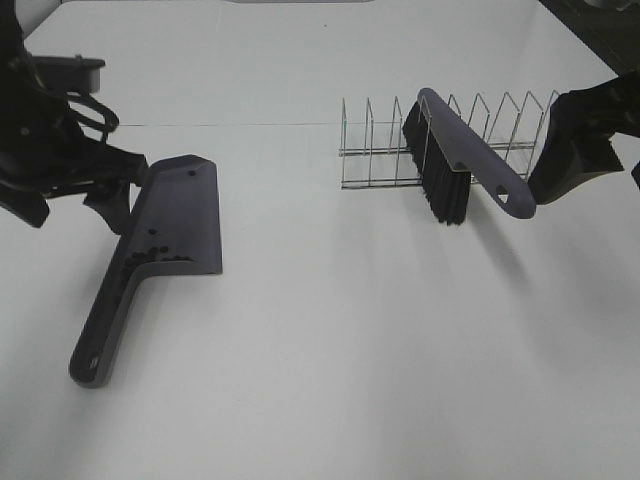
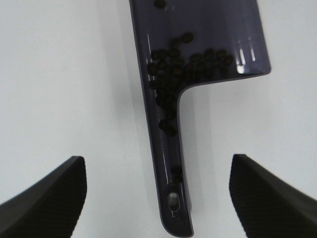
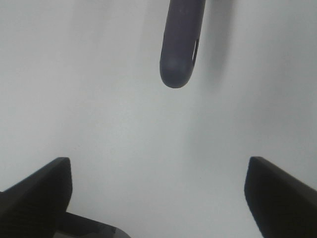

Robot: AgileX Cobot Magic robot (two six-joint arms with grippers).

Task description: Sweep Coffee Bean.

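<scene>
The purple-grey dustpan (image 1: 175, 215) lies flat on the white table at the left, its handle (image 2: 171, 163) pointing to the front left. Several coffee beans (image 2: 183, 62) sit piled at the pan's back wall (image 1: 150, 260), and a few lie along the handle channel. My left gripper (image 1: 72, 205) hovers open above the handle, its fingers (image 2: 44, 198) wide apart and touching nothing. The brush (image 1: 450, 160) leans in the wire rack, bristles down. Its handle end (image 3: 181, 49) points toward my right gripper (image 1: 595, 175), which stands open and apart from it.
A wire dish rack (image 1: 440, 140) stands at the back right and carries the brush. The table's far edge runs along the top of the exterior view. White tabletop (image 1: 330, 330) spreads across the middle and front.
</scene>
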